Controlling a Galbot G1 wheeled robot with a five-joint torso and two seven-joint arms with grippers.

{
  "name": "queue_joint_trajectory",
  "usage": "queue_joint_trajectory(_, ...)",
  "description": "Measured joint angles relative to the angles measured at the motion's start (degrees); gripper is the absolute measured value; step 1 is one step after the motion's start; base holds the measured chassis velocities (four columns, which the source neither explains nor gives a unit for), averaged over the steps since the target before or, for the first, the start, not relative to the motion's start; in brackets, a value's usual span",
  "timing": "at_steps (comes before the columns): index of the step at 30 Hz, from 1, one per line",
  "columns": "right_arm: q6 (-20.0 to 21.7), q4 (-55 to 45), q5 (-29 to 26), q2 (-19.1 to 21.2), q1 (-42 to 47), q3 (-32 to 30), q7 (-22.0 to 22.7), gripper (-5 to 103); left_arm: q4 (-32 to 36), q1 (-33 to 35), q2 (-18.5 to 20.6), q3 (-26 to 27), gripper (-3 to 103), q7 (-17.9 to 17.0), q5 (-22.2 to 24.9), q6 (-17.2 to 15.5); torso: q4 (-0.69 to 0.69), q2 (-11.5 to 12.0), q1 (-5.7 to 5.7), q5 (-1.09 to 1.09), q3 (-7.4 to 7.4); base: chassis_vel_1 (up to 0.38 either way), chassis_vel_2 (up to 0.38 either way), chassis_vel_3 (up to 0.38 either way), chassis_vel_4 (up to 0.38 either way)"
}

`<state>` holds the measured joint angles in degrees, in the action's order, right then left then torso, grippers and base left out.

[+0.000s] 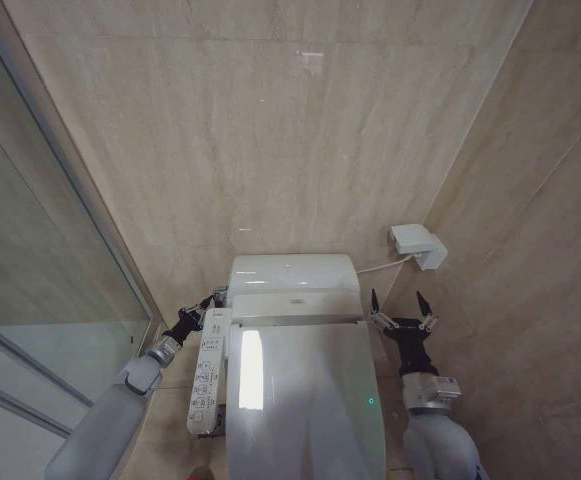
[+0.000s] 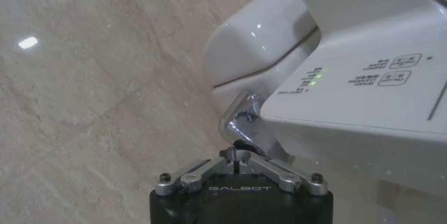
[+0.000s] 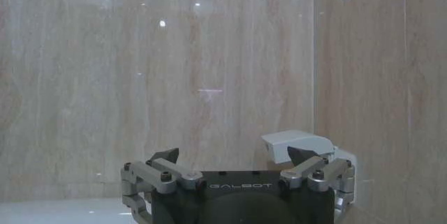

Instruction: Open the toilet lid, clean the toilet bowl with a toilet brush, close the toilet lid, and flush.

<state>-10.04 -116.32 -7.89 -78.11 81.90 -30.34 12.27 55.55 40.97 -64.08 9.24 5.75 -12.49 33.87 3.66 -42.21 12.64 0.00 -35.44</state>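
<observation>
Evidently down and shut: toilet lid (image 1: 305, 400) lying flat and glossy over the seat, running from the rear housing (image 1: 292, 275) at the far wall toward the near edge of the head view. Judged from that, flushing is the step in hand.

Left tool (image 1: 213, 298) sits at the toilet's far left corner, just past the far end of the side control panel (image 1: 208, 372). In the left wrist view, fingers brought together, tips right at a chrome lever (image 2: 241, 116) tucked under the panel, against the white ceramic flank of the toilet tank (image 2: 258, 46). Cannot tell whether touching it or just short.

Right tool (image 1: 400, 308) held idle to the right of the toilet, fingers spread wide with nothing between them, just nearer than the small white wall box (image 1: 417, 245).

To do it well:
- Centre the joined tips on the lever's broad face, not its rounded edge, since polished metal will likely let them skid off.
- Push along the lever's own swing, steadily, to its stop, then pause briefly before easing off.
- Keep the wrist clear of the panel's buttons above, where a stray nudge could set off a wash function.
- Leave the right arm out to the side, away from the lid.
</observation>
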Motion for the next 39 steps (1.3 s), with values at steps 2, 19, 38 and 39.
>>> queue_joint_trajectory(2,0.0,0.0,0.0,0.0,0.0,0.0,0.0,100,0.0,0.0,-0.1,0.0,0,0.0,0.0,0.0,0.00,0.0,0.00,0.00,0.00,0.000,0.000,0.000,0.000)
queue_joint_trajectory(19,0.0,0.0,0.0,0.0,0.0,0.0,0.0,100,-1.6,1.7,-0.4,3.6,0,-0.2,-0.6,-0.4,0.10,0.0,0.00,-0.06,0.00,0.000,0.000,0.000,0.000)
queue_joint_trajectory(38,0.0,0.0,0.0,0.0,0.0,0.0,0.0,100,14.7,12.0,0.1,11.9,0,-10.5,8.4,-8.4,0.01,0.0,0.00,0.00,0.00,0.000,0.000,0.000,0.000)
queue_joint_trajectory(39,0.0,0.0,0.0,0.0,0.0,0.0,0.0,100,14.7,12.0,0.1,11.9,0,-10.5,8.4,-8.4,0.01,0.0,0.00,0.00,0.00,0.000,0.000,0.000,0.000)
